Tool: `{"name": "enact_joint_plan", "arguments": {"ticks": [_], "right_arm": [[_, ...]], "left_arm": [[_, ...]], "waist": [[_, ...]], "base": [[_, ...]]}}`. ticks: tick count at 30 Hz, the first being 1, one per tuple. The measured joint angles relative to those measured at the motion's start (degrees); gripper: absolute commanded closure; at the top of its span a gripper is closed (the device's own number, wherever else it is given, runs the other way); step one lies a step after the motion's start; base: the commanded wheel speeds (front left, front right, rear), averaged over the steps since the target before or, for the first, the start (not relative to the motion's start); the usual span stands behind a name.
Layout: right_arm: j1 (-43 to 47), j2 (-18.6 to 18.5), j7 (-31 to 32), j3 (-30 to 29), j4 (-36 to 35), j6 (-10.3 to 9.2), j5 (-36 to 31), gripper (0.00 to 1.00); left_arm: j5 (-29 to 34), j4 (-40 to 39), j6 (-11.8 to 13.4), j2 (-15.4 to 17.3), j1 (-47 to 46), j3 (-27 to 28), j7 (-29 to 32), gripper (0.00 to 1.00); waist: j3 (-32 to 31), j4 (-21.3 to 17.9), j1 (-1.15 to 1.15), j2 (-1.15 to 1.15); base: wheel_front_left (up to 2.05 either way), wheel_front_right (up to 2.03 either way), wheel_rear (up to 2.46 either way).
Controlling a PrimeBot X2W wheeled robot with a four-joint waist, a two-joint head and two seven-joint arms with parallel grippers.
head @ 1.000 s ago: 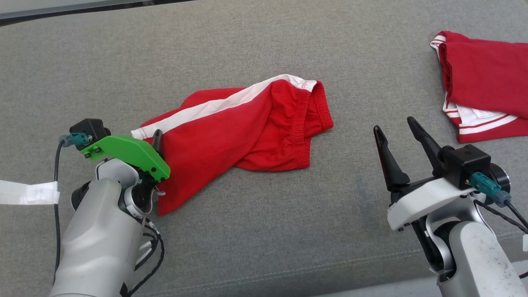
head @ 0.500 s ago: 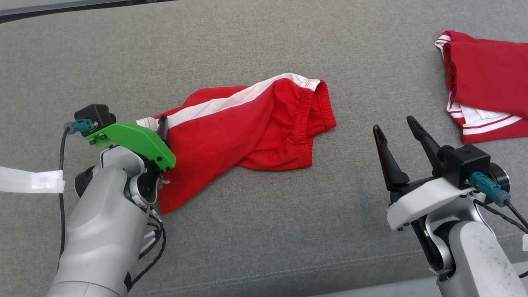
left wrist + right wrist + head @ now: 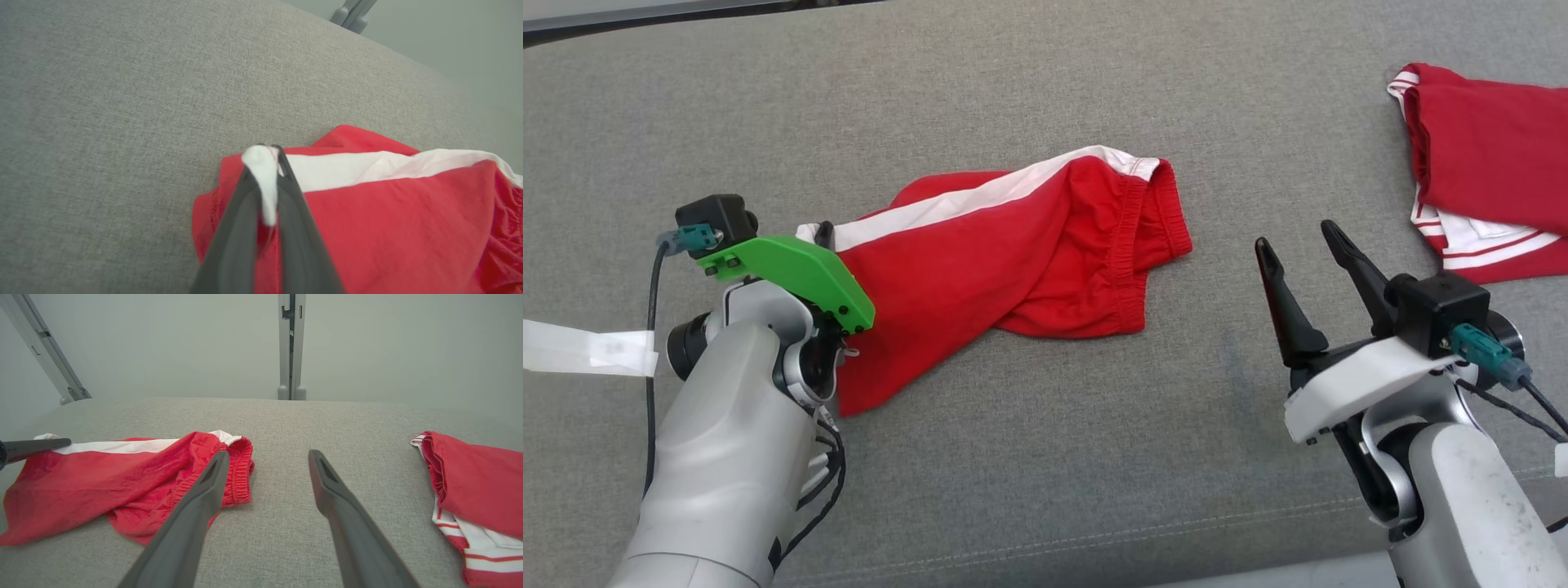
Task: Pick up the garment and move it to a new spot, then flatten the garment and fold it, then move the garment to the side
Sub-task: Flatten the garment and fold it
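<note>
The garment (image 3: 1005, 253) is a pair of red shorts with a white side stripe, lying crumpled in the middle of the grey cushion. My left gripper (image 3: 825, 233) is shut on its left hem corner. In the left wrist view the white hem (image 3: 263, 183) is pinched between the two dark fingers (image 3: 245, 228), with the red cloth (image 3: 392, 220) spreading to the right. My right gripper (image 3: 1298, 249) stands open above the cushion to the right of the shorts, holding nothing. In the right wrist view its fingers (image 3: 196, 514) point toward the elastic waistband (image 3: 239, 469).
A second red garment with white stripes (image 3: 1478, 188) lies at the far right edge of the cushion (image 3: 1029, 82). A strip of white tape (image 3: 580, 351) sits at the left. Metal frame posts (image 3: 291, 347) rise behind the cushion's far edge.
My left gripper has gone from open around the hem corner to shut on it, and has shifted slightly up the view. The right arm has barely moved.
</note>
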Motion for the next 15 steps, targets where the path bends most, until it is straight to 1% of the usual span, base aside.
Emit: {"name": "enact_joint_plan", "arguments": {"ticks": [4,10,15], "right_arm": [[-3.76,-0.51,2.81,-0.73,2.25,0.00,2.64,0.00],[-11.84,-1.45,7.62,0.75,9.79,0.00,7.27,0.00],[-17.26,0.45,10.14,0.18,17.51,-0.01,14.24,0.00]], "left_arm": [[0.57,-2.91,-0.41,-0.12,1.03,-0.92,-1.54,1.00],[1.94,-7.08,0.10,-1.13,4.30,-2.90,-3.03,1.00],[2.38,-9.90,1.12,-1.87,5.56,-3.89,-3.59,1.00]], "waist": [[-0.02,0.95,0.00,0.00],[0.55,2.88,0.00,0.00],[1.27,4.45,0.00,0.00]], "base": [[0.00,0.00,0.00],[0.00,0.00,0.00],[0.00,0.00,0.00]]}}
